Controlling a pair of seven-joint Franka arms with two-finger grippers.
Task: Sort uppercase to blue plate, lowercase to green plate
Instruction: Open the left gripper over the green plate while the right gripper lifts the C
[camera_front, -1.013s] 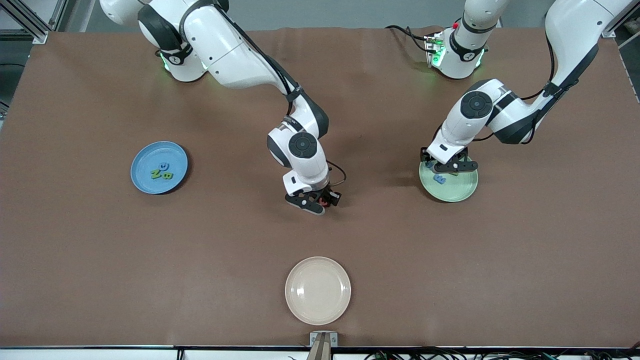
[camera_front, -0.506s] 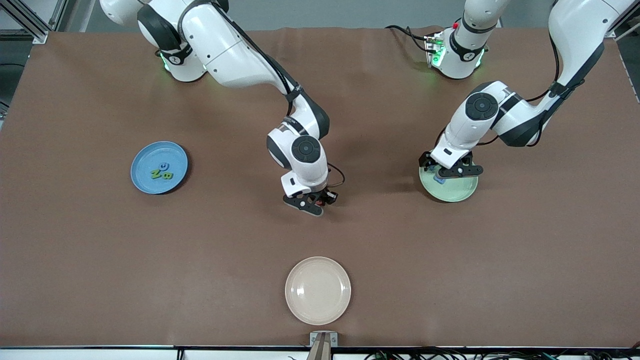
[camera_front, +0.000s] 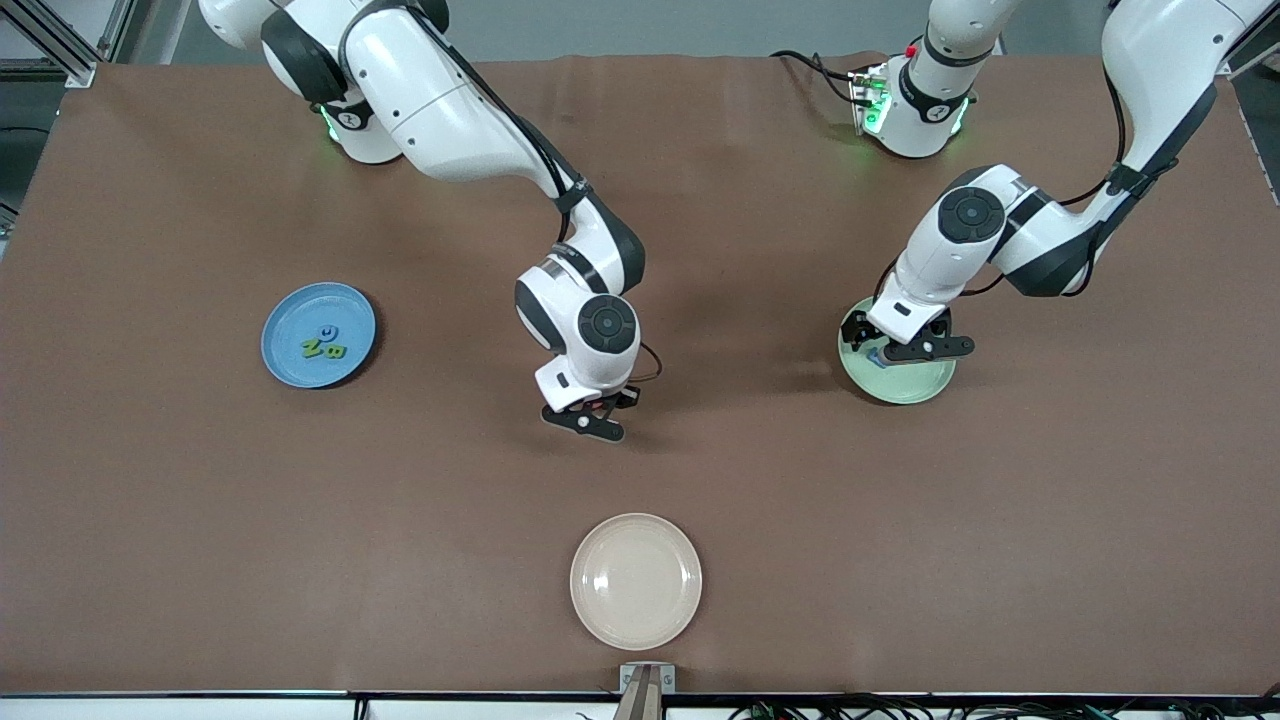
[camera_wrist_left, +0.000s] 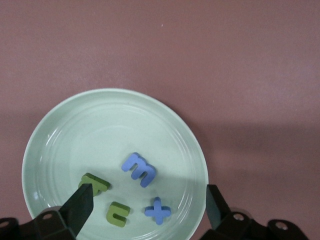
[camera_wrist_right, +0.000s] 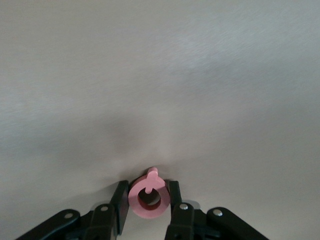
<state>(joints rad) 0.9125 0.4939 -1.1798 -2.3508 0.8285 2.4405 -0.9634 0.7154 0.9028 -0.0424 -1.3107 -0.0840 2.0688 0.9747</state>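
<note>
Q (camera_wrist_right: 148, 197) pinched in right claw (camera_wrist_right: 148, 202) over bare table (camera_front: 400, 500).

A brown-covered table (camera_front: 200, 520) fills the room, aluminium framing (camera_front: 55, 40) at 11 o'clock, cables (camera_front: 900, 710) along 5 o'clock.

Bare counter (camera_front: 450, 480) between plates
You get open passage from right claw (camera_front: 590, 412) to blue plate (camera_front: 285, 365); cream plate (camera_front: 636, 581) sits nearer the camera; left claw (camera_front: 905, 345) covers green plate (camera_front: 915, 385).
</note>
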